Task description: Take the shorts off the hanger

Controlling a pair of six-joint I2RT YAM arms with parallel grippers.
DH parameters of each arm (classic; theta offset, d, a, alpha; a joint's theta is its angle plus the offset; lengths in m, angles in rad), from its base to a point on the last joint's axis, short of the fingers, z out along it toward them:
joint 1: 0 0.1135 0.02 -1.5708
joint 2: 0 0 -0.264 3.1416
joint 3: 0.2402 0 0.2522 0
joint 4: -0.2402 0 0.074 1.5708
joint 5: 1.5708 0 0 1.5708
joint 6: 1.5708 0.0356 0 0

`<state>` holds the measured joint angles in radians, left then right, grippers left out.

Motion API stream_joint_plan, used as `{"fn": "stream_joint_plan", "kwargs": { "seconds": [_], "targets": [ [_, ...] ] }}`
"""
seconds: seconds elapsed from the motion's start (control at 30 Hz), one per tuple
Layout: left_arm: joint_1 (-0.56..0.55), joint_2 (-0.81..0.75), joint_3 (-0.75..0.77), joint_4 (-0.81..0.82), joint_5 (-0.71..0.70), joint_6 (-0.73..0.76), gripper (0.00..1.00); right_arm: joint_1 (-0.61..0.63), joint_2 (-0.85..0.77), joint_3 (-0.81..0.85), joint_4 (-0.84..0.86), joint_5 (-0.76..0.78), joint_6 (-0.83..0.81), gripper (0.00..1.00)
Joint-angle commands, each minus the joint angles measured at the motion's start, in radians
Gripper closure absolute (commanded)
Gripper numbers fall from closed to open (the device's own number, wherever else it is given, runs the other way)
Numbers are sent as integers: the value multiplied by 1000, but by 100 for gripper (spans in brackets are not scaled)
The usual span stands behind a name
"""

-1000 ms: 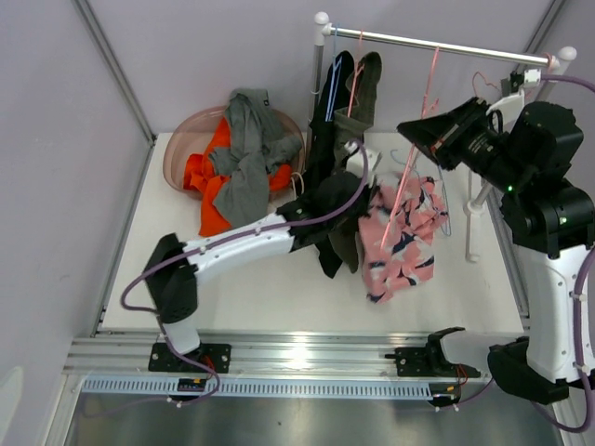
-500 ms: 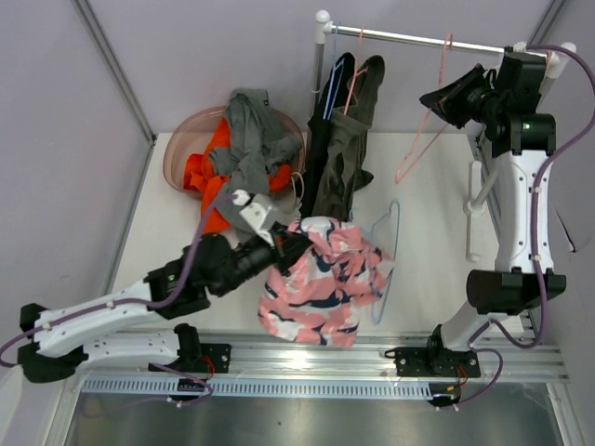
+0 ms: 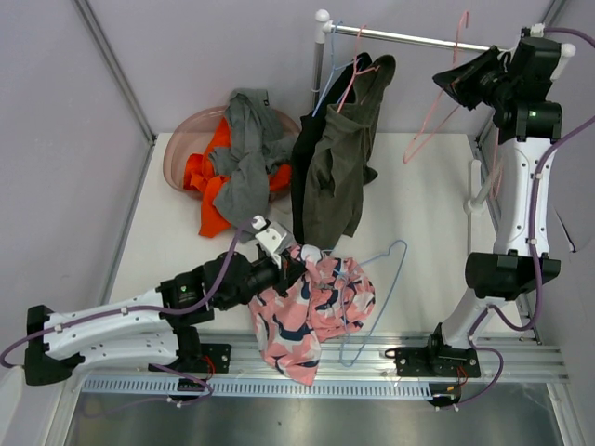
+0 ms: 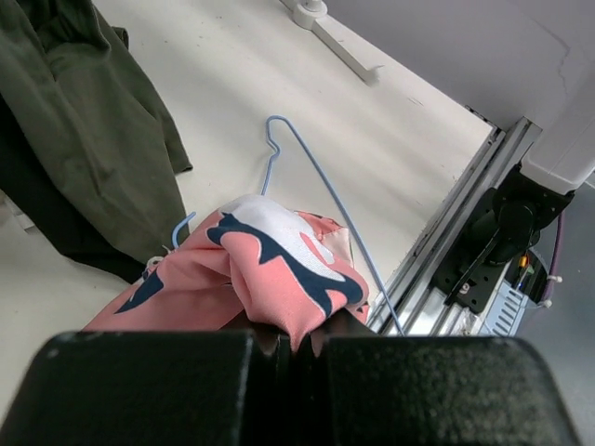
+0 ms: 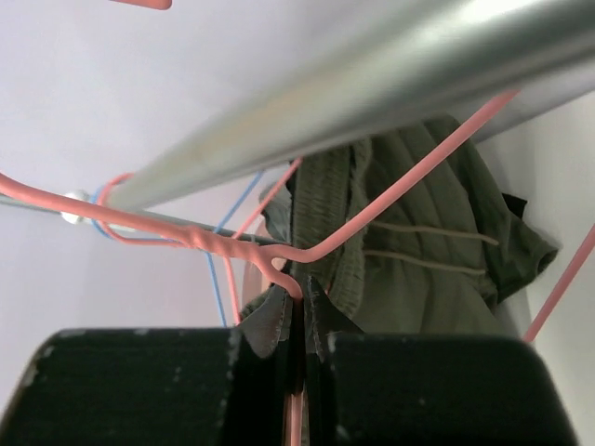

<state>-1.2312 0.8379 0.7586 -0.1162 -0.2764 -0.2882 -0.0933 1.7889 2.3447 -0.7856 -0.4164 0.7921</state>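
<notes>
Shorts of pink cloth with a navy-and-white pattern (image 3: 311,311) are clamped at one bunched end between the left fingers (image 4: 418,390), which are clenched tight on the fabric. The rest of the garment droops below them in a heap on the white worktop (image 3: 428,214). Just beside these fingers, on their right, a pale blue wire hanger (image 4: 316,186) lies partly across the pink cloth, jutting out past its edge. Farther ahead of them hang a pair of olive-green shorts (image 3: 339,177) and a pair of black shorts (image 3: 302,177), both on hangers hooked over a silver metal rail (image 3: 409,37). Off to their left sits a translucent pink basin (image 3: 186,139) holding bright orange shorts (image 3: 200,177) and grey-green shorts (image 3: 246,153).

The right fingers (image 5: 139,390) are pinched shut on the neck of a bare pink wire hanger (image 5: 232,246), just beneath the rail, with the olive-green shorts beyond them.
</notes>
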Motion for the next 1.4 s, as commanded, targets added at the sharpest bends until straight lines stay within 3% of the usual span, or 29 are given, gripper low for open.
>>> {"fn": "stream_joint_plan", "kwargs": {
  "seconds": [0.0, 0.17, 0.2, 0.23, 0.37, 0.6, 0.7, 0.83, 0.87, 1.0, 1.07, 1.17, 1.37],
  "targets": [
    [-2, -30, 57, 33, -6, -5, 100, -3, -26, -67, 59, -2, -8, 100],
    [-4, -11, 239, -104, -102, 43, 100, -3, -63, -191, 77, 10, -30, 97],
    [-4, -10, 299, -126, -139, 56, 100, -3, -81, -208, 77, 14, -42, 86],
    [-2, -5, 358, -147, -155, 81, 100, -3, -92, -238, 77, 25, -50, 61],
    [-4, 21, 537, -186, -242, 184, 100, -3, -166, -329, 75, 56, -74, 1],
    [42, 193, 888, -140, -320, 428, 100, -3, -408, -588, 109, 116, -100, 1],
    [175, 312, 1045, -164, -247, 471, 100, -5, -517, -686, 105, 122, -108, 1],
    [495, 535, 1284, -294, -85, 405, 100, -2, -705, -841, 117, 110, -88, 1],
    [547, 588, 1443, -325, -49, 385, 100, -2, -735, -866, 115, 107, -82, 0],
    [772, 856, 1733, -372, 65, 305, 100, 0, -830, -952, 71, 102, -91, 1],
    [841, 921, 1798, -344, 95, 261, 100, 0, -865, -978, 57, 93, -93, 1],
    [966, 989, 1779, -222, 224, 158, 100, 0, -916, -1042, 28, 67, -102, 1],
    [1001, 1144, 1754, 35, 197, 254, 100, 1, -1036, -1214, 66, 2, -110, 1]
  ]
}}
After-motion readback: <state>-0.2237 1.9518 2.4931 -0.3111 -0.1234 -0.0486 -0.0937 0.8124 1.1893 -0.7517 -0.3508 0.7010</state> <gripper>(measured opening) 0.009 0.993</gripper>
